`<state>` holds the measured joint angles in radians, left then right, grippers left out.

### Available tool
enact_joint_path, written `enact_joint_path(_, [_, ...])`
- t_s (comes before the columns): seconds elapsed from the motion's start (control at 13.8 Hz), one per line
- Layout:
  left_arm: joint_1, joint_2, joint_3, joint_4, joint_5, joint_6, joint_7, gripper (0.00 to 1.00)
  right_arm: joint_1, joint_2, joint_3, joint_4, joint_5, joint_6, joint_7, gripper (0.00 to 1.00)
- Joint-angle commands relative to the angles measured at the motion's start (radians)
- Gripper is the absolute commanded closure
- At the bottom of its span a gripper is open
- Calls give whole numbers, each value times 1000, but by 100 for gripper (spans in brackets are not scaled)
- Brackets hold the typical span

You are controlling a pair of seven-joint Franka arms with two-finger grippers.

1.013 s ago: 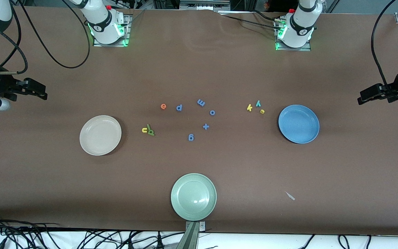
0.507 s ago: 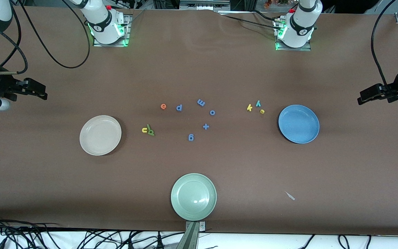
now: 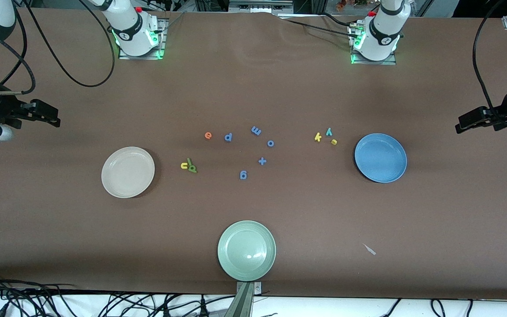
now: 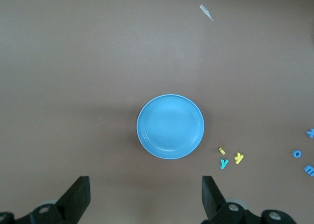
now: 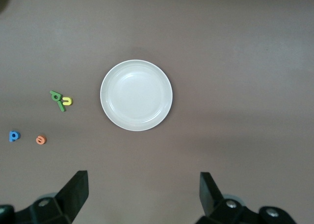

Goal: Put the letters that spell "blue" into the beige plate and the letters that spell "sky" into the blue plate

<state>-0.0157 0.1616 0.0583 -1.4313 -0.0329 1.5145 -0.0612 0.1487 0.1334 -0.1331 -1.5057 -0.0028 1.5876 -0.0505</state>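
Green l (image 3: 189, 162) stick tilted, flat

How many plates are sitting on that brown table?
3, none hidden. The beige plate lies toward the right arm's end, the blue plate toward the left arm's end, and the pale green plate between them, nearest the front camera.

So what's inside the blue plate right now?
Nothing shows inside the blue plate; its whole bowl is bare in the front and left wrist views. The yellow k, teal y and yellow s lie on the table beside it. Nothing covers the plate.
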Motion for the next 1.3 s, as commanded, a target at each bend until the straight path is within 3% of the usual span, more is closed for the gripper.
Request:
enact_joint_path(0.0, [-3,7,-2,15,16,-8,0,0,-3,-18,1,-10,18,-5,6,0])
enact_joint_path(0.8, [0,45,0,9,25,9,-6,0,-3,-18,1,-10,18,-1,6,0])
enact_joint_path(1.23, [-7,52,-52,-139,13,157,-218,0,-3,-15,1,-8,15,6,6,0])
